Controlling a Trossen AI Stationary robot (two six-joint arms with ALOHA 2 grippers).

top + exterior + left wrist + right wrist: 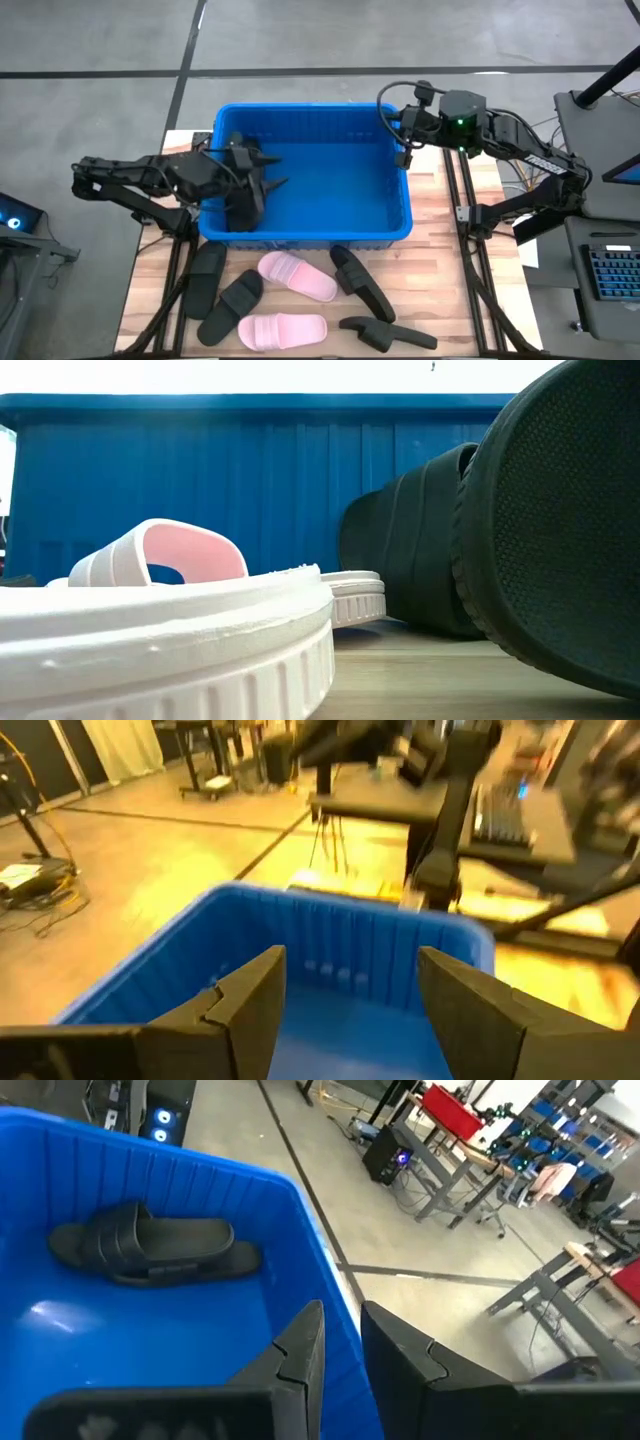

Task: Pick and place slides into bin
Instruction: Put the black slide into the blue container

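High view shows you the bin [310,170] as the landmark. Two black slides [150,1245] already lie inside it, by its left wall. Six slides wait on the table in front of the bin, among them two pink ones [297,275].

Your left gripper [262,172] hovers over the bin's left side, jaws wide apart and empty. Your right gripper [405,135] sits at the bin's far right corner, jaws nearly closed, holding nothing.

When you lower the left arm toward the next slide, its elbow may catch the bin's rim and push the bin.
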